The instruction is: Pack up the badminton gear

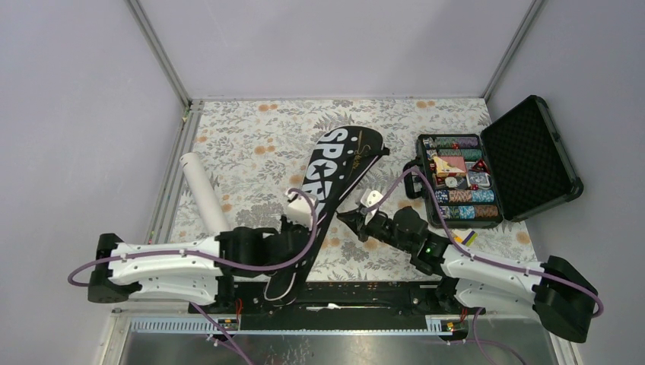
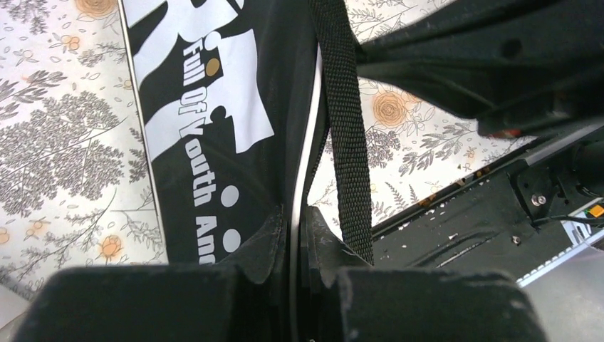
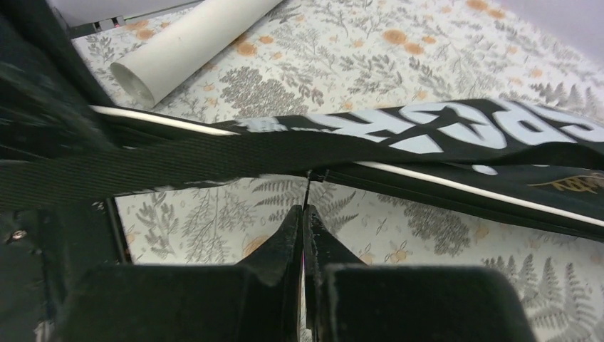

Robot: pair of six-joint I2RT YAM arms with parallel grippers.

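Observation:
The long black "SPORT" racket bag [image 1: 335,167] lies slanted down the middle of the table. It also shows in the left wrist view [image 2: 214,107] and in the right wrist view [image 3: 456,132]. My left gripper [image 1: 298,228] is shut on the bag's white-piped edge [image 2: 298,235] near its narrow lower end. My right gripper [image 1: 347,219] is shut on a thin zipper pull [image 3: 306,189] that hangs from the bag's right edge. The bag's black webbing strap [image 2: 347,142] hangs loose beside it. The white cardboard tube [image 1: 202,190] lies to the left and also shows in the right wrist view [image 3: 185,46]. No rackets or shuttlecock show.
An open black hard case [image 1: 532,156] with coloured poker chips [image 1: 460,179] stands at the right. The table has a floral cover [image 1: 251,144]. A black base rail [image 1: 365,293] runs along the near edge. Grey walls close in the left, back and right.

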